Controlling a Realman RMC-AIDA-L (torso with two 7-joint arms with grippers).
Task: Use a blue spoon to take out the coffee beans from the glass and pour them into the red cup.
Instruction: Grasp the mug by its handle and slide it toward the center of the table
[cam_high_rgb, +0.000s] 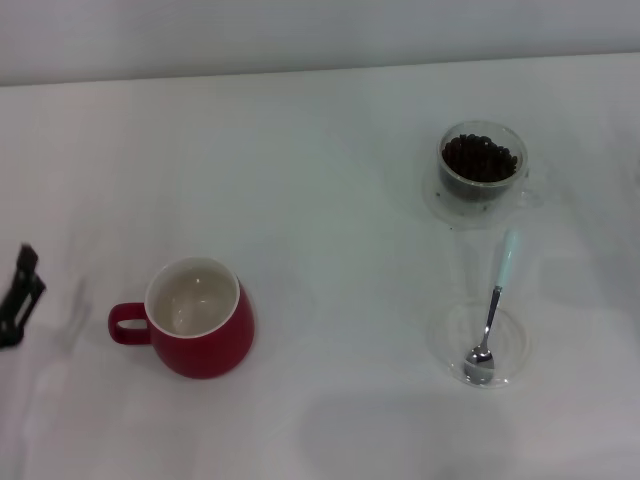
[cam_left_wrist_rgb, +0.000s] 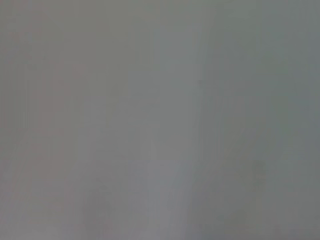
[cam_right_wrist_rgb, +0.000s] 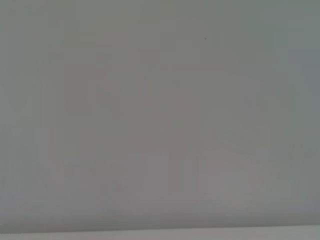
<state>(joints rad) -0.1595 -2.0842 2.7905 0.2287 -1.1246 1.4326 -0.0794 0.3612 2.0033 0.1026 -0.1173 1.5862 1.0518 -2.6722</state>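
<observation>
From the head view, the red cup stands left of centre on the white table, the glass of coffee beans sits far right, and the blue spoon rests with its bowl in a clear dish just in front of the glass. The left gripper peeks in at the left edge, its fingers impossible to read. Both wrist views show only blank grey surface, and the right gripper isn't visible anywhere.

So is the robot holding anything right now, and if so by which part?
Nothing is held. The blue spoon lies untouched with its bowl in the clear dish. Only the left gripper shows, at the table's left edge, away from everything.
</observation>
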